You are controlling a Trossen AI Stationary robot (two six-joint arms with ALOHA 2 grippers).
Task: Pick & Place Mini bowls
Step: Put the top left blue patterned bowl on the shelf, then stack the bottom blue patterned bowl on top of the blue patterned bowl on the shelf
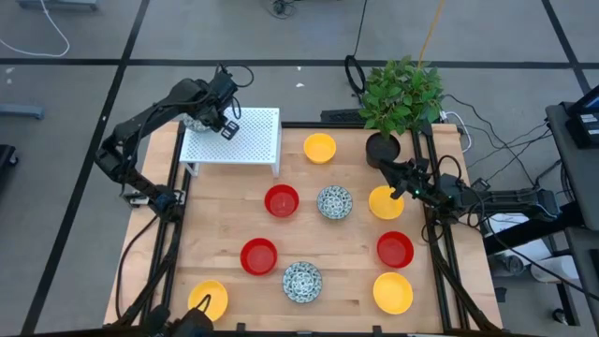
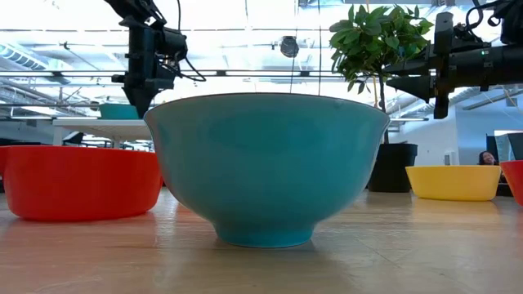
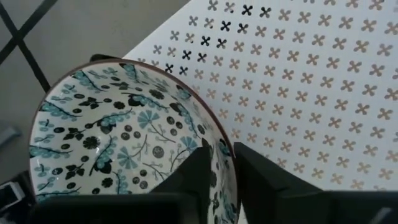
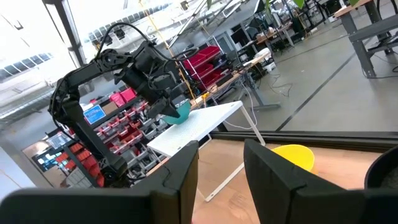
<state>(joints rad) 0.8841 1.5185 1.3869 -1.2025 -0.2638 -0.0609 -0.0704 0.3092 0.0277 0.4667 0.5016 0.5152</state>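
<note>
Bowl rim sits loose between the opening fingers of the left gripper, at the far left corner of the table. It is a small round bowl with a blue flower pattern inside, at the far-left corner of the flat white rack with little cross-shaped holes.

The left wrist view shows one finger inside the bowl and one outside. From above, the arm hides most of that bowl. The low view shows a teal outside on the patterned bowl nearest the camera.

On the light wooden table rest three shiny red bowls, four yellow bowls and two more patterned bowls.

The right gripper hangs by the right edge, beside the black pot with a green leafy plant. Its fingers are apart and hold nothing.

Behind the table is a big room with shelves and bins.
</note>
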